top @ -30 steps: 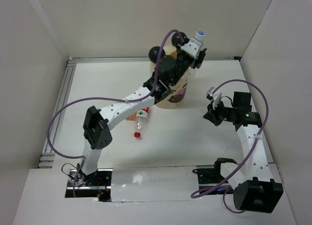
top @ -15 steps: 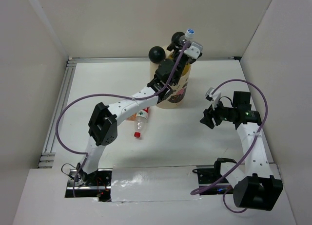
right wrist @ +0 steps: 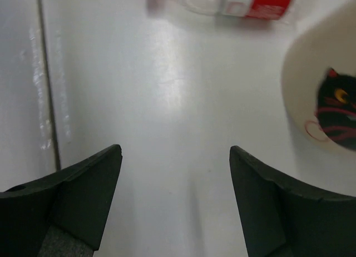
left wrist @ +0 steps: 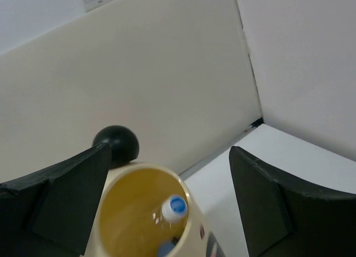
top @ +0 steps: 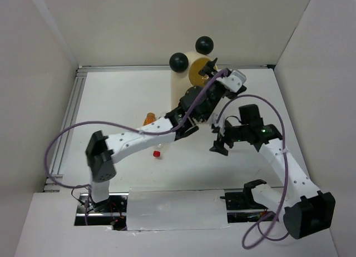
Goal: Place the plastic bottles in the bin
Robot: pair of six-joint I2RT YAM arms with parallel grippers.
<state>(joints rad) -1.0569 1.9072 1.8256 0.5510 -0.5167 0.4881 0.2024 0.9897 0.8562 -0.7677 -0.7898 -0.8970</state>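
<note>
- Bottle with a blue cap (left wrist: 177,206) is inside the mouth of the bin (left wrist: 119,223), in line between the fingers of the left gripper (left wrist: 169,151). The jaws are spread wide and hold nothing.
- Bin stands at the far middle of the table (top: 122,101), with a black ball ear (left wrist: 115,146) on its rim.
- Right gripper (right wrist: 175,151) is spread wide and empty over the table, near and to the right of the bin.
- Red-labelled bottle (right wrist: 245,1) lies on its side, left of the bin and nearer.
- Orange bottle (top: 149,118) lies just to its left.
</note>
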